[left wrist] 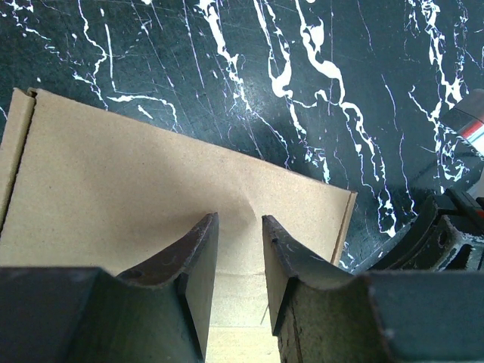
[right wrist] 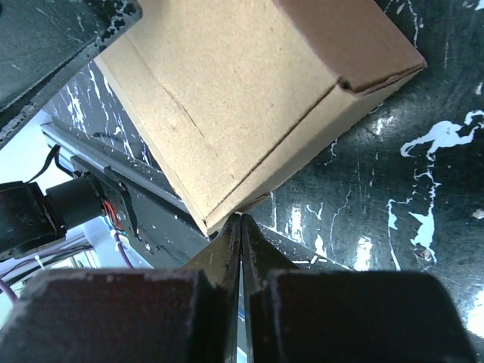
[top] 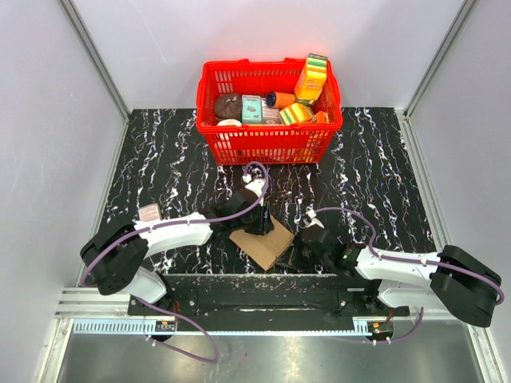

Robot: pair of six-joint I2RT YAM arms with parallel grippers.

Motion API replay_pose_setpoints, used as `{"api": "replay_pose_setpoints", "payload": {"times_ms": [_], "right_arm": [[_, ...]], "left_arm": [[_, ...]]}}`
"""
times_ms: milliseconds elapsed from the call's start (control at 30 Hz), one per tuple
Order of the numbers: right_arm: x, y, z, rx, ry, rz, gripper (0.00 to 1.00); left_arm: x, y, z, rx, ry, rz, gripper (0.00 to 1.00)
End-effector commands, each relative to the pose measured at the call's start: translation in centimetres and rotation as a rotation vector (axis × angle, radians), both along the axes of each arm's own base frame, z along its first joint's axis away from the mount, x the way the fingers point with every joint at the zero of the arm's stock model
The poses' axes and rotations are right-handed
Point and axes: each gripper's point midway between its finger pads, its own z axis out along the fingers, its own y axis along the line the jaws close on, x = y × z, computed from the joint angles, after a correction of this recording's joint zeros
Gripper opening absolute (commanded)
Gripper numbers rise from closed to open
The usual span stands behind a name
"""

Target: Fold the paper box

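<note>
The paper box point(top: 269, 244) lies as a slim, flat brown carton near the table's front edge, between the two arms. My left gripper point(top: 259, 226) stands over its top face. In the left wrist view the left gripper point(left wrist: 236, 221) is open, its tips a little apart on the bare cardboard of the box point(left wrist: 113, 189), with nothing between them. My right gripper point(top: 297, 252) is at the box's near corner. In the right wrist view the right gripper point(right wrist: 240, 217) has its jaws pressed together, their tips touching the lower corner edge of the box point(right wrist: 227, 98).
A red plastic basket point(top: 271, 145) full of colourful packages stands at the back centre. A small pinkish object point(top: 149, 212) lies beside the left arm. A metal rail point(top: 239, 284) runs along the near edge, just in front of the box. White walls close in both sides.
</note>
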Motion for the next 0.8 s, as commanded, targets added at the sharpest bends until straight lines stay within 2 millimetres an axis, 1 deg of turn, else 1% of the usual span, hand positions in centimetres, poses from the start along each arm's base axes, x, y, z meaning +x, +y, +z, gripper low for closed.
{"api": "replay_pose_setpoints", "payload": {"times_ms": [0,233,267,433,500,600,767], "right_arm": [[1.5,2.1,3.5,0.140,-0.074,-0.027,0.06],[1.6,1.7,3.0,0.112,-0.068,-0.040,0.06],[2.1,1.5,3.0,0.102,-0.081,-0.062,0.06],[2.0,1.6,2.6,0.085,-0.073,-0.055,0.06],[2.0,1.2,2.4,0.062,-0.075,-0.052,0.06],[2.2,0.3,2.7,0.026,-0.096,-0.074,0.06],[2.1,-2.1,3.4,-0.023,-0.127,-0.119,0.06]], "left_arm": [[-2.2,0.2,-1.8,0.037,0.077,-0.046,0.34],[-2.3,0.2,-2.0,0.039,0.082,-0.045,0.34],[-2.5,0.3,-2.1,0.040,0.084,-0.045,0.34],[-2.6,0.4,-2.2,0.043,0.085,-0.046,0.34],[-2.5,0.4,-2.2,0.042,0.081,-0.043,0.34],[-2.5,0.5,-2.2,0.045,0.080,-0.042,0.34],[-2.4,0.7,-1.8,0.055,0.069,-0.041,0.34]]}}
